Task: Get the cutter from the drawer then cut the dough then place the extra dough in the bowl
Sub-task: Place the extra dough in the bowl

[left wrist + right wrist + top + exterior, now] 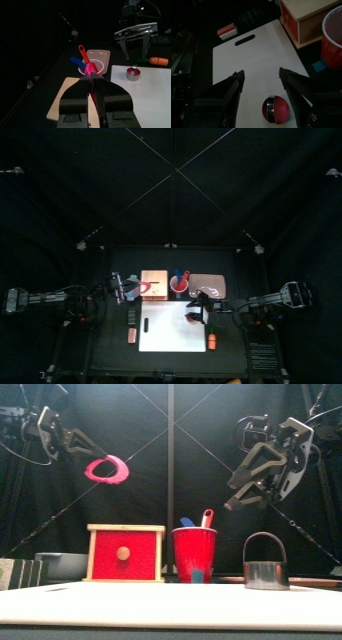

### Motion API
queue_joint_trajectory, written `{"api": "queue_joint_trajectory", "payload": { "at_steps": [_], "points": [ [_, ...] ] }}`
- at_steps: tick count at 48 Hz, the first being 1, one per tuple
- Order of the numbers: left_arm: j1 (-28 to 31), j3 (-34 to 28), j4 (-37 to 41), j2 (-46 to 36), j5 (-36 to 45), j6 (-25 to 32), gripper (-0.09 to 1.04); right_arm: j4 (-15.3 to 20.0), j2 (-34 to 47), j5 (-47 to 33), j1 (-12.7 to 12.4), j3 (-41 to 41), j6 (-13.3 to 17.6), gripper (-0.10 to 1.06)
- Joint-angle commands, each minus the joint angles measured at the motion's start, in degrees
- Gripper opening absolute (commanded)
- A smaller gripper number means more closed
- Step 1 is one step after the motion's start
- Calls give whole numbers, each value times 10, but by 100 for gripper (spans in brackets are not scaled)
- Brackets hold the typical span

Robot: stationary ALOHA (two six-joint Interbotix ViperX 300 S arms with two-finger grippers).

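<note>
— Nearest me on the desk: one white board (pixel 160 606) carrying one metal cutter (pixel 265 566); behind it one red cup (pixel 195 552), one wooden box (pixel 126 552), one bowl (pixel 60 564).
— And the dough?
— One pink dough ring (pixel 107 469), bent, pinched high above the box in my left tool (pixel 91 85). My right tool (pixel 260 74) hangs spread over the board.

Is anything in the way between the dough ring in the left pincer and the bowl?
Nothing visible. The dough ring hangs in the left pincer, high in the air; the bowl sits open below, with the wooden box beside it, not over it.
</note>
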Motion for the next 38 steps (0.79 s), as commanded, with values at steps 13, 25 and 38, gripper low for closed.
{"api": "queue_joint_trajectory", "payload": {
  "at_steps": [13, 25, 38],
  "points": [
    [98, 35, -7, -3, 55, -2, 43, 2, -5, -5, 0, -8, -1, 90],
    [104, 70, -26, 41, 62, -3, 43, -3, -5, -5, -2, -13, -2, 90],
    [102, 65, -27, 130, 9, -2, 43, -4, 2, -5, -8, -14, -3, 90]
  ]
}}
